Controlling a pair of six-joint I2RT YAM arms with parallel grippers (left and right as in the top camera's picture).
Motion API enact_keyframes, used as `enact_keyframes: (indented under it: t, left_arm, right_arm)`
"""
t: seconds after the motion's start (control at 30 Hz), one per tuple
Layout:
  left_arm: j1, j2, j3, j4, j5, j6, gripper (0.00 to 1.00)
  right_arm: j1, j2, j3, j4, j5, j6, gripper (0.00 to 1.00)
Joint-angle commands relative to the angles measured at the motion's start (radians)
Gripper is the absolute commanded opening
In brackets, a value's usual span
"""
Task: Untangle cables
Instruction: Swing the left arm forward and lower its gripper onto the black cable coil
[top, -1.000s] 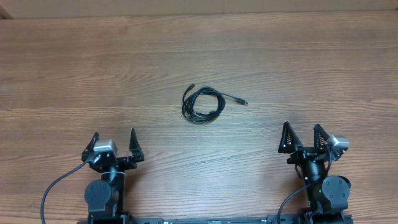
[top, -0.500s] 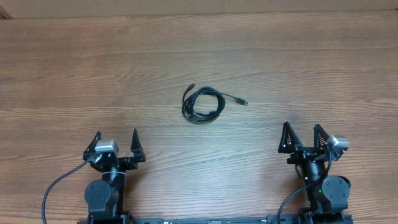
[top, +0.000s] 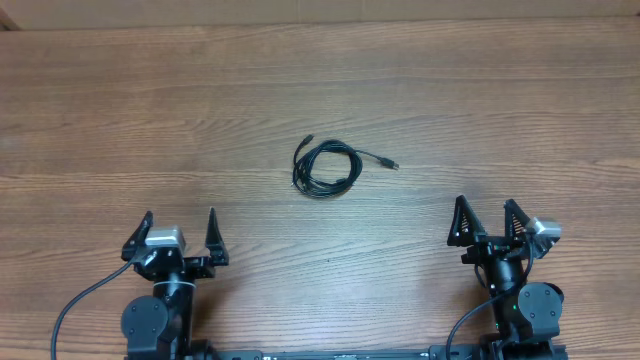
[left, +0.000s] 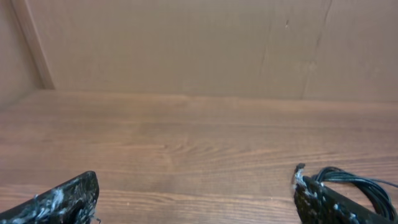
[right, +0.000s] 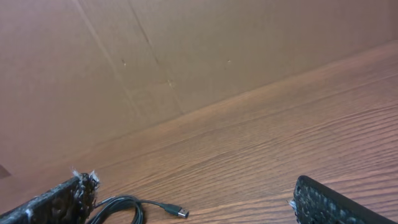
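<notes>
The cable sits coiled dead center on the table, long axis 9-to-3, plug tail poking toward 3 o'clock. At 7 the left gripper, at 5 the right gripper, both spread wide, gripping nothing.

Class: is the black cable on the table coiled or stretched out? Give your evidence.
Coiled. The cable lies in a small round loop of several turns, with only its two short ends sticking out.
</notes>
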Motion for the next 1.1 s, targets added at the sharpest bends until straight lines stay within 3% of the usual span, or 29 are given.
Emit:
enact_keyframes:
  t: [0.0,0.13,0.4,0.7,0.9,0.97,1.07]
  left_arm:
    - [-0.006,0.057,0.088,-0.042,0.008,0.041,1.0]
    - [-0.006,0.156,0.165,-0.068,0.011,0.04,1.0]
    - [-0.007,0.571,0.54,-0.231,0.049,0.04,0.99]
    - [-0.007,0.887,1.05,-0.606,0.426,-0.014,1.0]
    - [-0.007,0.914,1.104,-0.638,0.606,-0.06,1.0]
    - [-0.007,0.914,1.104,-0.595,0.755,-0.069,1.0]
    - [-0.007,0.928,1.104,-0.552,0.811,-0.092,1.0]
  right_arm:
    - [-0.002,-0.009,-0.011,0.003,0.0,0.0,1.0]
    - [-0.002,-0.009,-0.011,0.003,0.0,0.0,1.0]
    - [-0.002,-0.009,-0.011,0.003,0.0,0.0,1.0]
    - [-0.002,-0.009,-0.011,0.003,0.0,0.0,1.0]
    - [-0.002,-0.009,-0.011,0.003,0.0,0.0,1.0]
    - [-0.002,-0.009,-0.011,0.003,0.0,0.0,1.0]
    - [-0.002,-0.009,-0.011,0.003,0.0,0.0,1.0]
